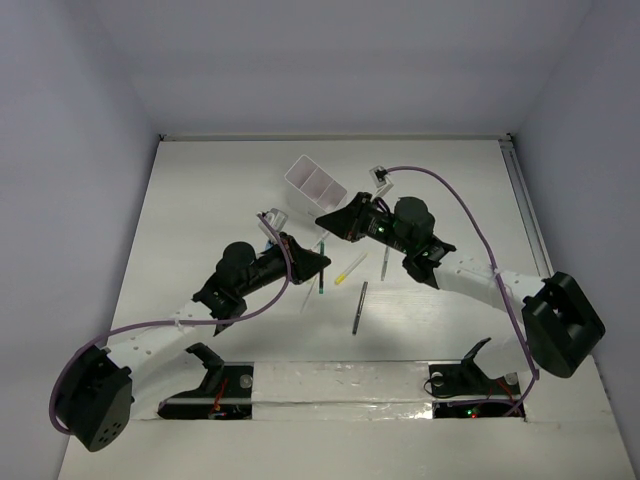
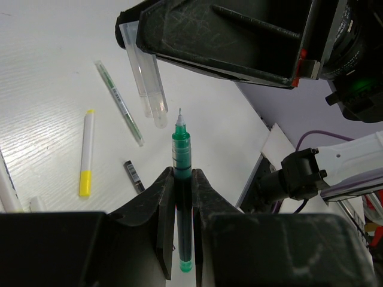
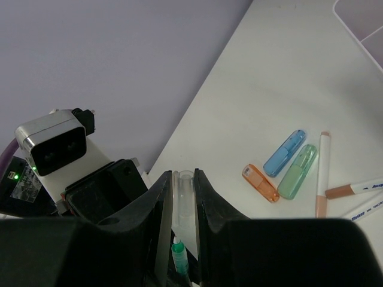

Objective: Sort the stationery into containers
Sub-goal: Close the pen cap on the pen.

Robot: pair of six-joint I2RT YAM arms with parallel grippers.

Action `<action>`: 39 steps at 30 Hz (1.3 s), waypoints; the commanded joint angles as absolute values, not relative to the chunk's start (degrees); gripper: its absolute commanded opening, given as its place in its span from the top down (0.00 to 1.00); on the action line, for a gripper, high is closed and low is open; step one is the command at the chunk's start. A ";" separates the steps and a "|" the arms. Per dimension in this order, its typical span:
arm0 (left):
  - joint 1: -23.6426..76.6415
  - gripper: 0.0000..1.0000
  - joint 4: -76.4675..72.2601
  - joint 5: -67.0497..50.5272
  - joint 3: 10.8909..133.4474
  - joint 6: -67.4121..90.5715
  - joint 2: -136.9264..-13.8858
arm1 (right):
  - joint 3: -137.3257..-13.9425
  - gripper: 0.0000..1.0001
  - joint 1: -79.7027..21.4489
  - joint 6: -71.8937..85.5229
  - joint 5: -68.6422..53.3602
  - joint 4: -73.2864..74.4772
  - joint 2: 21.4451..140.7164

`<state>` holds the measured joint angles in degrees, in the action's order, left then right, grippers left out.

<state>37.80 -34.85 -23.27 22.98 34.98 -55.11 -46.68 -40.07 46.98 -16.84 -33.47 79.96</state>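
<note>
While left gripper (image 2: 182, 174) clamps green pen (image 2: 181, 146) mid-frame, right gripper (image 3: 182, 179) pinching clear cap (image 3: 184, 194) just off its tip, white box (image 1: 300, 185) upper centre looks empty; yellow pen (image 1: 350, 268), dark grey pen (image 1: 359, 306), chunky pieces (image 3: 284, 153) lie unsorted. Sorting barely begun.

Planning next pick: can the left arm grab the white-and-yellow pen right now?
Probably not yet: the left gripper is shut on the green pen. The white-and-yellow pen itself lies uncovered, nothing on it.
</note>
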 commanded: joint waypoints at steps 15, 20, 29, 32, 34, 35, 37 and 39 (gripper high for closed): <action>37.88 1.00 -36.83 -23.03 25.22 34.19 -54.05 | -47.29 1.00 -40.61 46.05 -15.65 -37.18 78.49; 37.88 1.00 -36.74 -23.03 25.05 34.19 -53.97 | -47.02 1.00 -40.61 46.05 -15.29 -37.35 78.22; 37.88 1.00 -35.68 -22.50 24.79 34.01 -53.53 | -47.11 1.00 -40.61 45.79 -15.38 -37.18 77.70; 37.88 1.00 -35.51 -22.15 24.87 33.84 -53.26 | -46.67 1.00 -40.61 45.97 -15.38 -37.44 77.61; 37.88 1.00 -34.98 -21.89 25.05 33.58 -53.17 | -46.76 1.00 -40.61 45.79 -15.38 -37.27 77.52; 37.88 1.00 -34.98 -21.80 25.14 33.57 -53.09 | -46.76 1.00 -40.61 45.70 -15.47 -37.09 77.43; 37.88 1.00 -34.37 -21.45 25.31 33.49 -53.09 | -46.67 1.00 -40.61 45.70 -15.47 -37.18 77.34; 37.88 1.00 -34.10 -21.09 25.57 33.22 -52.82 | -46.49 1.00 -40.61 45.70 -15.56 -36.92 77.34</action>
<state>37.80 -32.82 -21.76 23.00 34.48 -54.43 -46.68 -40.16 46.72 -16.21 -33.89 79.09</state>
